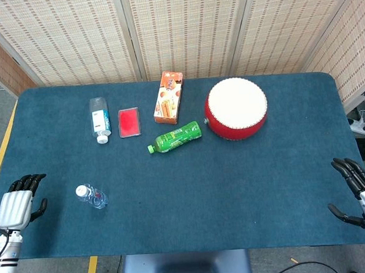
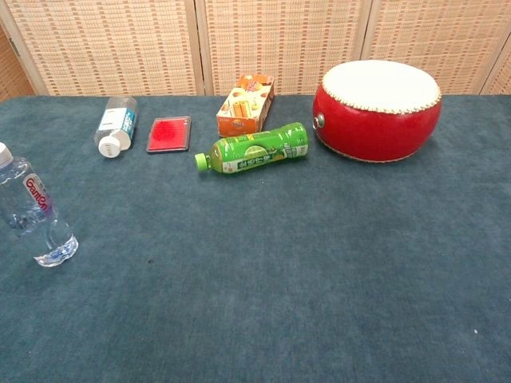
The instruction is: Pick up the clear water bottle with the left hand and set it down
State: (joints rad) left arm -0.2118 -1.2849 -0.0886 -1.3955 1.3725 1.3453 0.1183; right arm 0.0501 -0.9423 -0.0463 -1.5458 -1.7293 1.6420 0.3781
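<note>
Your left hand (image 1: 18, 206) rests empty, fingers apart, well left of the upright clear water bottle (image 1: 91, 197). Your right hand (image 1: 362, 194) likewise holds nothing.

The left hand (image 1: 17, 203) rested low at the left edge of the head view, its silver back facing up, its dark fingers (image 1: 27, 179) curled a little and apart, with nothing between them. The right hand (image 1: 360, 191) was at the right edge of the same view, its dark fingers (image 1: 349, 170) spread and bent, the thumb standing off to the side, and it held nothing too. The chest view showed neither hand, and neither arm was visible.
</note>
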